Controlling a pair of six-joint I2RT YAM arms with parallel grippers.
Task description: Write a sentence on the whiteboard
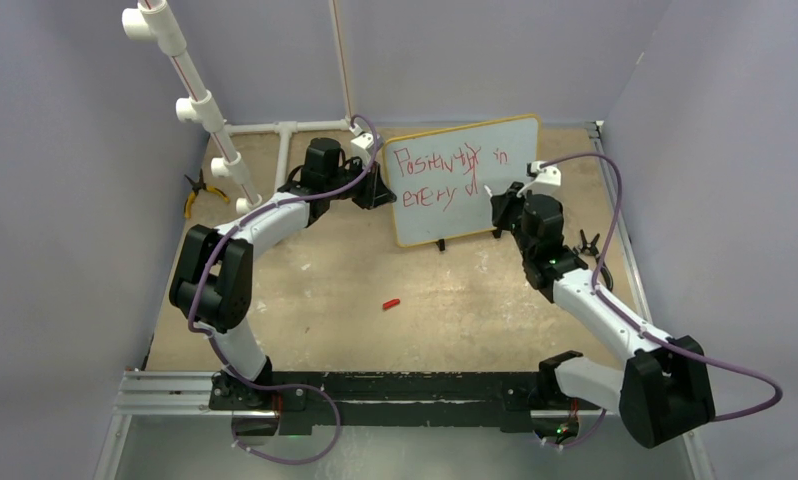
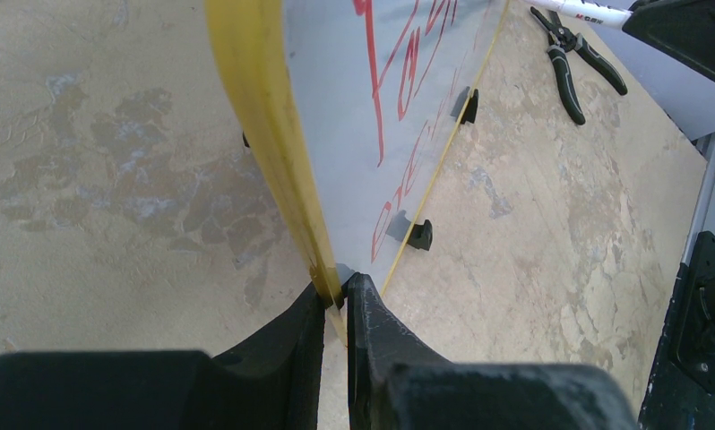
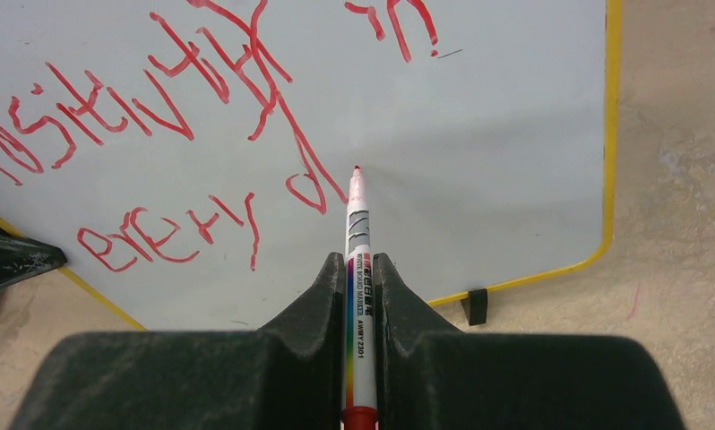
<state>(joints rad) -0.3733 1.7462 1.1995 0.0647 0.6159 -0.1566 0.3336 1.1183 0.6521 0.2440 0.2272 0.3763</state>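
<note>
The whiteboard (image 1: 505,185) stands upright on small black feet at the back of the table, with a yellow frame. The sentence (image 1: 440,172) is red handwriting in two lines, ending in a "d" on the lower line (image 3: 157,134). My left gripper (image 2: 336,300) is shut on the yellow frame (image 2: 264,116) at the whiteboard's (image 2: 354,116) left edge (image 1: 377,188). My right gripper (image 3: 361,262) is shut on a white red-ink marker (image 3: 361,296), in front of the board's lower right part (image 1: 502,203). The marker's tip sits at the whiteboard (image 3: 497,134), just right of the "d".
A small red cap (image 1: 391,303) lies on the table in front of the board. Pliers (image 1: 197,192) lie at the far left, beside a white pipe frame (image 1: 200,100). Black pliers (image 2: 573,67) also lie right of the board. Grey walls enclose the table.
</note>
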